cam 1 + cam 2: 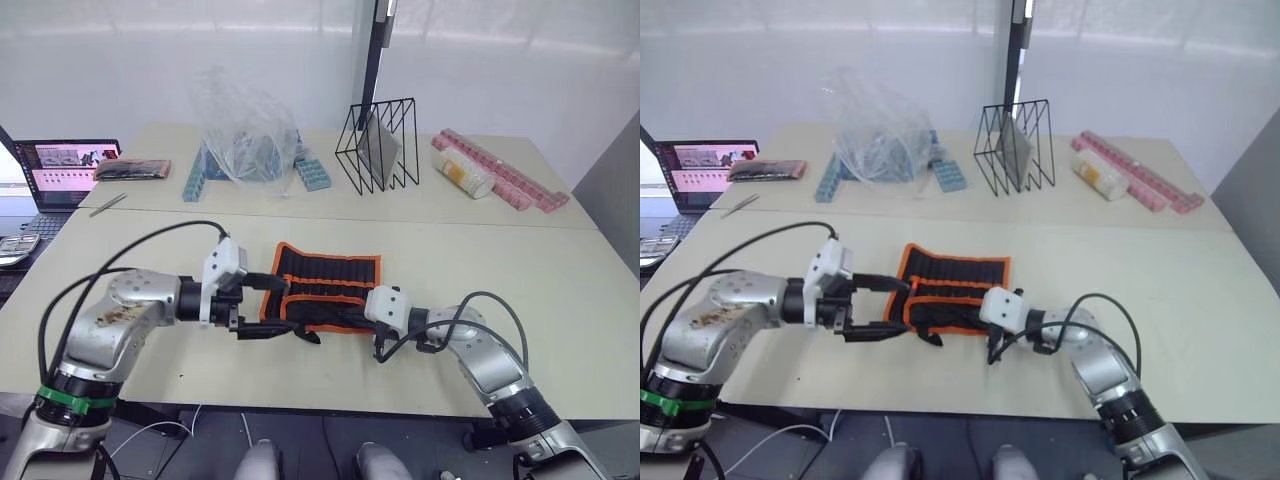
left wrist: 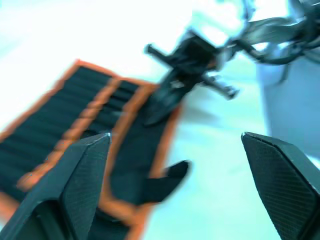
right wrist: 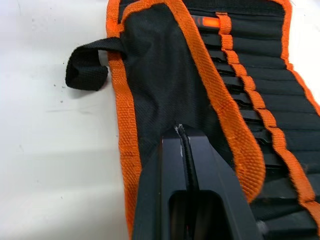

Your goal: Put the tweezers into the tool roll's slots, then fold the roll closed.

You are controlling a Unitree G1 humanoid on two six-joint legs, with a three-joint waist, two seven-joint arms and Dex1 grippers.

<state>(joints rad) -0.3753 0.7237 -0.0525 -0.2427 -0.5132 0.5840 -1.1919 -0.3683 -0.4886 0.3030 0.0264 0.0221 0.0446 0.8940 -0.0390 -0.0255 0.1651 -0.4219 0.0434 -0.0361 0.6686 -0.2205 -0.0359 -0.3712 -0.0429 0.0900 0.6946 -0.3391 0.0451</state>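
**The robot is folding the tool roll shut on the counter.**

The tool roll (image 1: 325, 285) lies in the middle of the frame on the pale counter (image 1: 520, 260), with its near flap already turned up over the slots (image 3: 260, 115). The right end effector (image 3: 182, 150) sits at the lower middle of the right wrist picture, its two fingers pinched tight together with a thin dark thing between them, pressing on the folded flap. The left end effector (image 1: 262, 307) is spread wide at the roll's left edge, gripping nothing. The right arm lies low and bent along the counter; the left arm reaches in level from the left. To fold well, the robot should probably hold one end down flat and turn the cloth over slowly, so the tools do not slip out. The black strap (image 3: 86, 67) should stay outside the fold.
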